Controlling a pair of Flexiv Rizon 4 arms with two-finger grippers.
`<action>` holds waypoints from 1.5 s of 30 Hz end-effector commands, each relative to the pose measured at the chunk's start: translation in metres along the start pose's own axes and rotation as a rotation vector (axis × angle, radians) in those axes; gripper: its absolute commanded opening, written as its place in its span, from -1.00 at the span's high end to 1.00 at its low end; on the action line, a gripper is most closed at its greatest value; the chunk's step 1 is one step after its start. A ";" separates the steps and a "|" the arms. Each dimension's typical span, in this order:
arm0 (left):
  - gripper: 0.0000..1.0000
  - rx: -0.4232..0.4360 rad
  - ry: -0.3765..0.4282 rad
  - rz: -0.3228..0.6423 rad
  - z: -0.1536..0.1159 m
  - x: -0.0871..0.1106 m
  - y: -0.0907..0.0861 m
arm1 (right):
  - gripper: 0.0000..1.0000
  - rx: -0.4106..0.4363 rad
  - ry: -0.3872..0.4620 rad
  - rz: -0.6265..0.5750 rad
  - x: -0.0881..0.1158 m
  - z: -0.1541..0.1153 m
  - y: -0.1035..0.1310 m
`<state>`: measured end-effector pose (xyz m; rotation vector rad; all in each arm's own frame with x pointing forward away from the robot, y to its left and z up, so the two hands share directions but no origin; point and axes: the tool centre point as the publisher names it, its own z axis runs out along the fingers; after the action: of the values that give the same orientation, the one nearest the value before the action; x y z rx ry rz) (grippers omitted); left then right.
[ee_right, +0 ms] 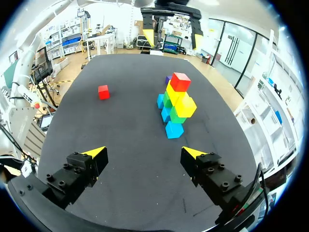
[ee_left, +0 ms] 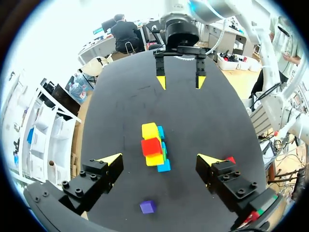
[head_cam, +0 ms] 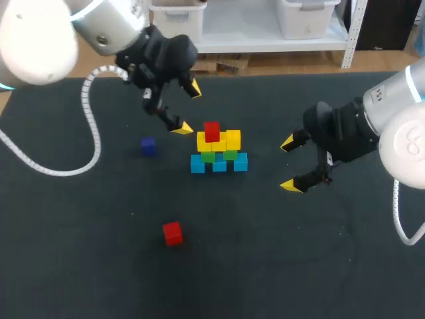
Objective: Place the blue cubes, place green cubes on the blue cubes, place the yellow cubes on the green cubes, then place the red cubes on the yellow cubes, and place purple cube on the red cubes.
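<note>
L gripper (head_cam: 188, 107) spread, empty, high and just left of stack (head_cam: 218, 149), prob. to avoid knocking it; R gripper (head_cam: 290, 164) spread, right of it; red cube (head_cam: 172, 233) near, unplaced.

Purple cube (ee_right: 167, 79) mostly hidden behind stack (ee_right: 176, 104) (right wrist view); loose red cube (ee_left: 231, 159) half behind finger (ee_left: 218, 172) of left hand (ee_left: 159, 158).

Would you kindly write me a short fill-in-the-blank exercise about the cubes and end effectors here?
The stack's top cube is ____ in colour.
Its bottom row holds ____ blue cubes.
The purple cube lies apart from it, on my ____ arm's side.
The left end effector and right end effector stand ____, holding nothing.
Missing words: red, three, left, open.
</note>
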<state>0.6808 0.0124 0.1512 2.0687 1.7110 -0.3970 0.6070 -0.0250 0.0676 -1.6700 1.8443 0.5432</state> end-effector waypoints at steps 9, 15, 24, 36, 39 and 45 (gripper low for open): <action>-1.00 -0.141 -0.101 0.028 -0.051 0.051 -0.065 | -1.00 -0.001 -0.003 -0.001 0.001 0.000 0.000; -1.00 -0.150 -0.111 0.003 -0.069 0.077 -0.085 | -1.00 -0.001 -0.003 -0.001 0.001 0.000 0.000; -1.00 -0.164 -0.143 0.019 -0.086 0.097 -0.092 | -1.00 -0.001 -0.003 -0.001 0.001 0.000 0.000; -1.00 -0.143 -0.162 0.037 -0.086 0.100 -0.093 | -1.00 0.001 0.014 -0.086 -0.017 0.012 0.026; -1.00 -0.143 -0.162 0.037 -0.086 0.100 -0.093 | -1.00 -0.023 0.002 -0.109 -0.028 0.025 0.042; -1.00 -0.143 -0.162 0.037 -0.086 0.100 -0.093 | -1.00 -0.087 -0.014 -0.150 -0.048 0.061 0.072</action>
<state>0.6068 0.1540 0.1661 1.9124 1.5627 -0.4094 0.5462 0.0389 0.0604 -1.8362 1.7012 0.5714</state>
